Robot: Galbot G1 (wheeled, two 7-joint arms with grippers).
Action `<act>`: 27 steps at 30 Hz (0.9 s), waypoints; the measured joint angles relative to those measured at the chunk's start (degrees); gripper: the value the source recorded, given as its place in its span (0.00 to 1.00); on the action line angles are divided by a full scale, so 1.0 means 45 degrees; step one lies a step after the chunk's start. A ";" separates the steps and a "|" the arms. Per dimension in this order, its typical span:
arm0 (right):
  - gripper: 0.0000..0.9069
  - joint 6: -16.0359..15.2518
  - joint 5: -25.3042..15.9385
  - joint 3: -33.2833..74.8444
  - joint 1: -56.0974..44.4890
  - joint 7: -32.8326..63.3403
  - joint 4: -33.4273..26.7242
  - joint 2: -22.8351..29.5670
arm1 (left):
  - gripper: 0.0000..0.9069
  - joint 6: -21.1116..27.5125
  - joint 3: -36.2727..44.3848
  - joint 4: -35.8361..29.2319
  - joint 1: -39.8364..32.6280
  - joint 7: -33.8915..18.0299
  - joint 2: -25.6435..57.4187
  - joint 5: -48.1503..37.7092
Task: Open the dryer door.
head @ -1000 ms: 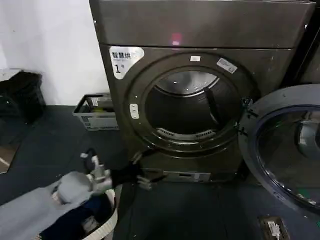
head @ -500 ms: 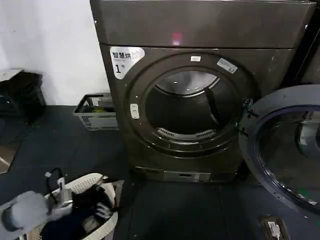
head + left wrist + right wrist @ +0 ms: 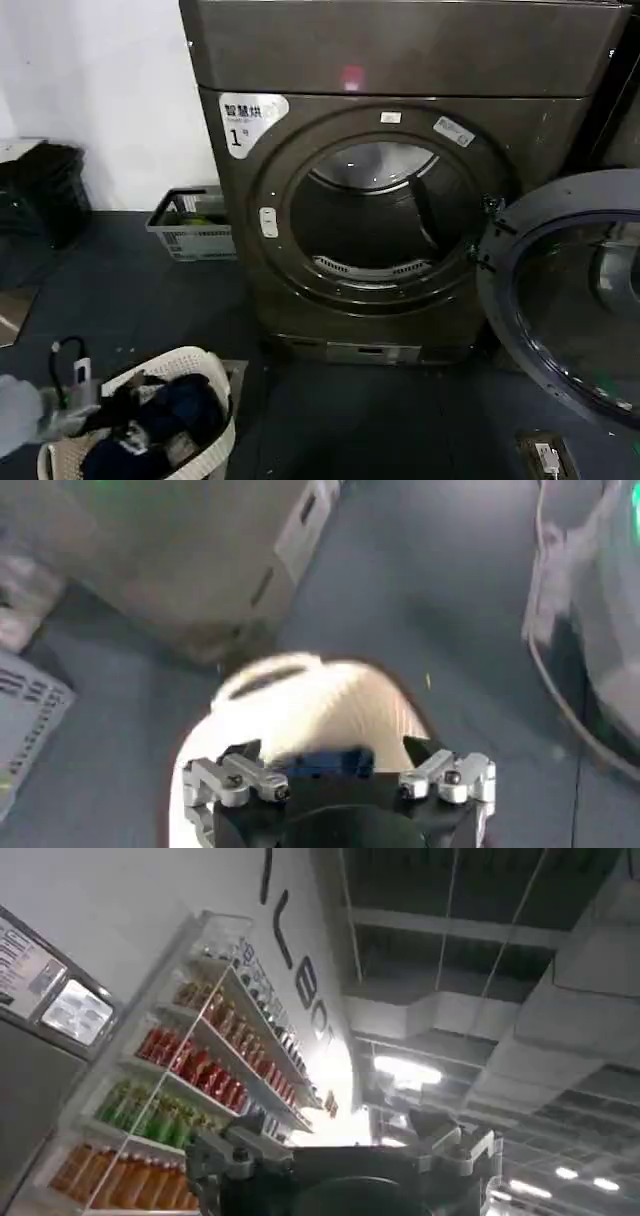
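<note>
Nearest me, my left gripper (image 3: 340, 780) hangs low at the near left, just above the white laundry basket (image 3: 190, 365) with its dark clothes; its fingers (image 3: 235, 778) stand wide apart and hold nothing. I judge it sits there out of the door's swing, since nothing remains for it to pull.

My right gripper (image 3: 345, 1148) is tilted up toward the ceiling and a wall of shelved bottles (image 3: 175, 1088), well apart from the machine. Its fingers (image 3: 455, 1148) are spread and empty, which I take as an idle, parked pose.

Farther off, at the right, the dryer door (image 3: 570, 290) stands swung fully out on its right-side hinge, its grey inner side and dark glass facing me. Beyond it, the dryer (image 3: 400, 170) with its "1" label shows an uncovered round drum opening. From this I judge the opening is done.

A grey crate (image 3: 190, 225) rests on the floor to the far left, against the white wall.
</note>
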 joint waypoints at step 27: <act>1.00 0.0009 -0.0114 -0.0153 0.0159 -0.0009 0.0043 0.0025 | 1.00 -0.0852 -0.0093 0.2141 0.0044 0.1634 0.0210 0.2076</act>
